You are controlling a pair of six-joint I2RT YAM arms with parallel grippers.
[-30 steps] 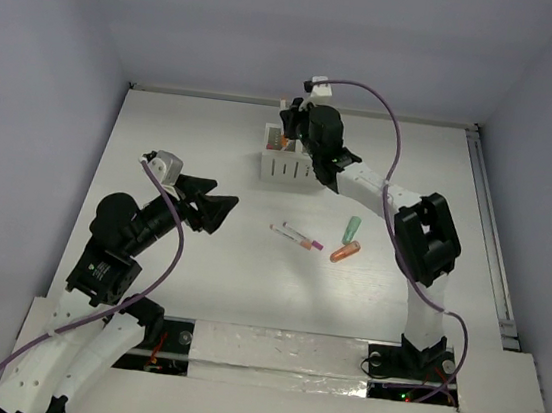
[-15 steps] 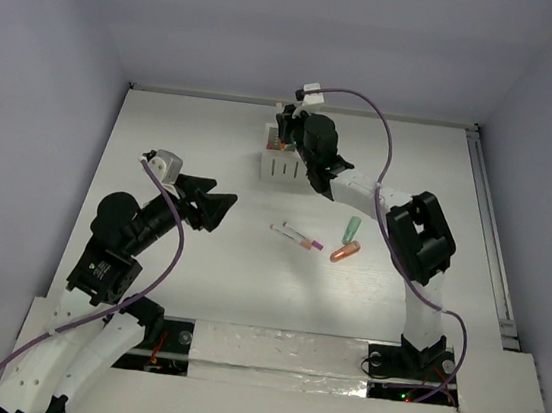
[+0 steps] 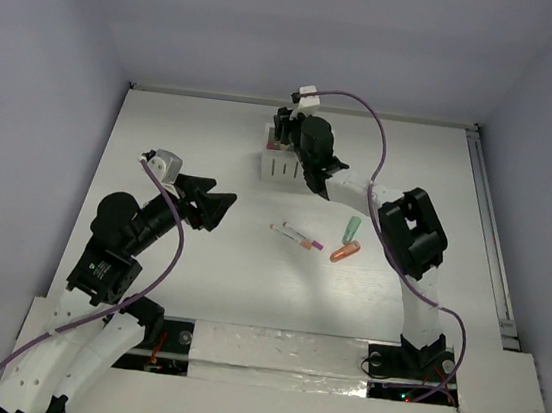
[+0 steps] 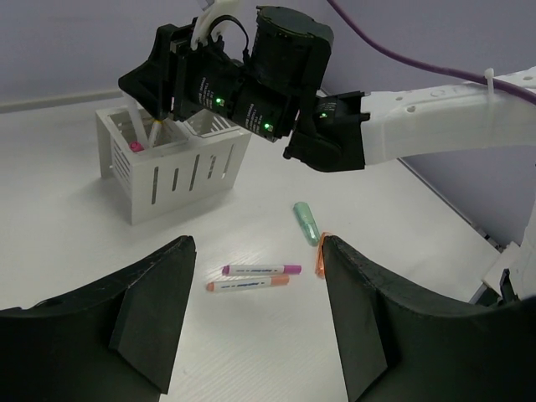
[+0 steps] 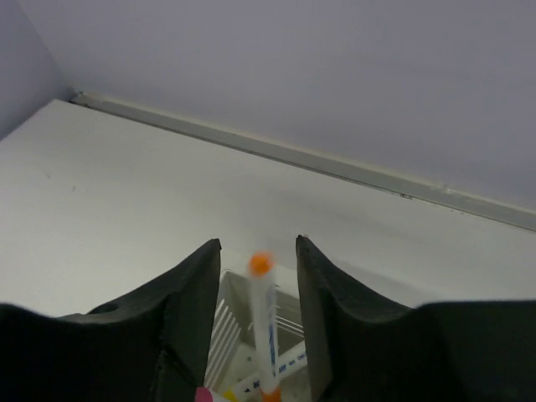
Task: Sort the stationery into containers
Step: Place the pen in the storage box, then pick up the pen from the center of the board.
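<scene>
Locate the table (image 3: 164, 132) first. Both arms work over it, the right arm (image 3: 406, 231) stretched to the far side and the left arm (image 3: 124, 230) folded back at the near left. The white box (image 3: 282, 170) stands at the far middle, its slotted wall facing the arm bases. Check the right gripper (image 5: 258, 245) in its own wrist view: the jaws stand parted wider than a pen, directly over the box. An orange-tipped pen (image 5: 266, 335) stands upright between them with a gap on each side (no finger contact is visible), its lower end down in a compartment among other pens (image 5: 251, 381). The left gripper (image 4: 255, 249) is spread wide, holds nothing, and hovers above the table well short of the box. The left wrist view shows that pen entering at the box's left end; in the top view the right wrist hides it. On the bare table lie a pink-capped pen (image 4: 261, 270) and an orange-capped pen (image 4: 247, 285), side by side. Near them lie the mint stub (image 4: 306, 223) and the orange stub (image 4: 320, 256), just beside each other.
</scene>
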